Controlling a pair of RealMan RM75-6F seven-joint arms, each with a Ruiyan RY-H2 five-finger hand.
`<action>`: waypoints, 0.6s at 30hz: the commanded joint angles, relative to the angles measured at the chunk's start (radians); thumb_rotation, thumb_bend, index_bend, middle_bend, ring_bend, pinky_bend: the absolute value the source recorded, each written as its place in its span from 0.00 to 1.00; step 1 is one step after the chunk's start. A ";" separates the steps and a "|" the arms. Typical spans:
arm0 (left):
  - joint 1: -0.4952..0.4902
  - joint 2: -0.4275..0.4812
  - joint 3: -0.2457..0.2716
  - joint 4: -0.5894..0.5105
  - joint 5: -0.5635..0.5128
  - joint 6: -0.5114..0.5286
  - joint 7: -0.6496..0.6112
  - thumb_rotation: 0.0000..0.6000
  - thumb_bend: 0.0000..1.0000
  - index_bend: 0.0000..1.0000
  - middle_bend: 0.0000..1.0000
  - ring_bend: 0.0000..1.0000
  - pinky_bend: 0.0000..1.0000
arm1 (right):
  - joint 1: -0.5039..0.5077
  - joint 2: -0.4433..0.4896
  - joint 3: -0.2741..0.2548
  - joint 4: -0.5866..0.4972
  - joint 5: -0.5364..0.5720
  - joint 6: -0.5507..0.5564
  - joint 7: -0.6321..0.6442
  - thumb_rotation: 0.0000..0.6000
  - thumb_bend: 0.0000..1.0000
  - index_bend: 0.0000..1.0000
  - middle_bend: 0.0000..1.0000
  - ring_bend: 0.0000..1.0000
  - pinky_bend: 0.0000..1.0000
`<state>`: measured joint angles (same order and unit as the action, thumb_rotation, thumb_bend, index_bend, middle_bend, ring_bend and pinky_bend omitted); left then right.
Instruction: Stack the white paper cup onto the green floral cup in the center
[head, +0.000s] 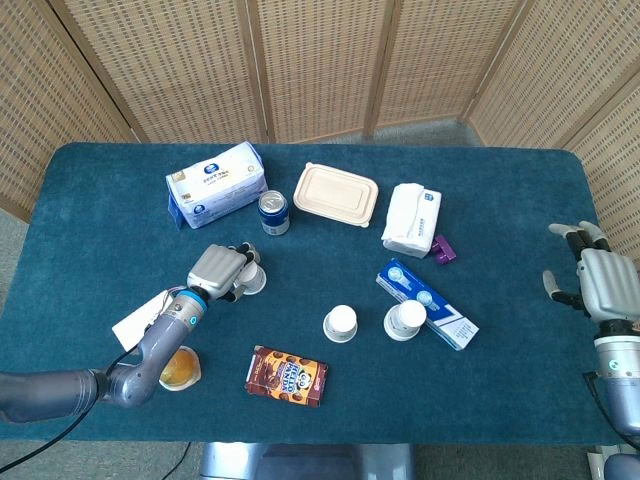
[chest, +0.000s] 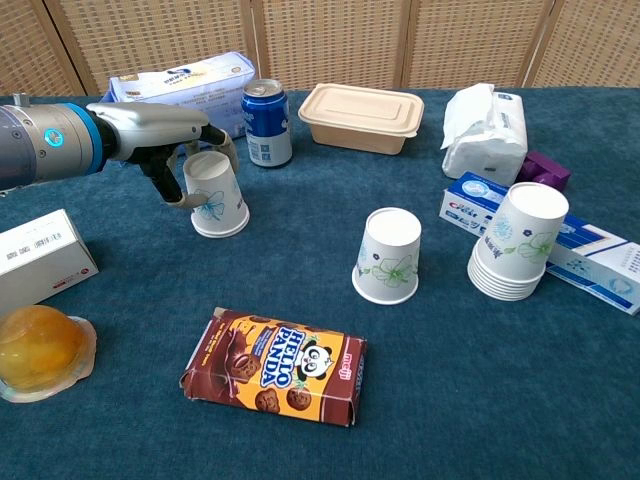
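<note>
The white paper cup with a blue flower print stands upside down left of centre, slightly tilted; in the head view this white cup is mostly covered by my left hand. That left hand wraps around the cup's upper part, with fingers over the far side and thumb on the near side. The green floral cup stands upside down in the middle, and the head view shows the same cup. My right hand hovers open at the table's right edge, holding nothing.
A stack of cups stands right of the green cup, against a blue-white box. A cookie box lies in front. A blue can, tissue pack and lunch box line the back. A jelly cup sits front left.
</note>
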<state>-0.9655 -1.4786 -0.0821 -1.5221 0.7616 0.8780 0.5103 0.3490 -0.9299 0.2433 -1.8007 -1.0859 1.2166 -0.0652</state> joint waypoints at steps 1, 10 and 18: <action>0.004 0.004 -0.004 -0.006 0.006 0.003 -0.006 1.00 0.43 0.29 0.25 0.39 0.50 | 0.000 0.000 0.000 -0.001 -0.001 0.000 0.000 1.00 0.45 0.20 0.25 0.12 0.51; 0.022 0.052 -0.036 -0.071 0.055 0.023 -0.056 1.00 0.43 0.30 0.25 0.40 0.51 | 0.006 -0.004 0.003 0.004 0.007 -0.009 -0.009 1.00 0.45 0.20 0.25 0.12 0.51; 0.033 0.129 -0.088 -0.190 0.128 0.021 -0.141 1.00 0.43 0.29 0.25 0.40 0.51 | 0.006 -0.001 0.005 -0.007 0.008 -0.003 -0.020 1.00 0.45 0.20 0.25 0.12 0.51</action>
<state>-0.9348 -1.3662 -0.1574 -1.6915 0.8727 0.8998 0.3850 0.3552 -0.9303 0.2484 -1.8065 -1.0782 1.2130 -0.0846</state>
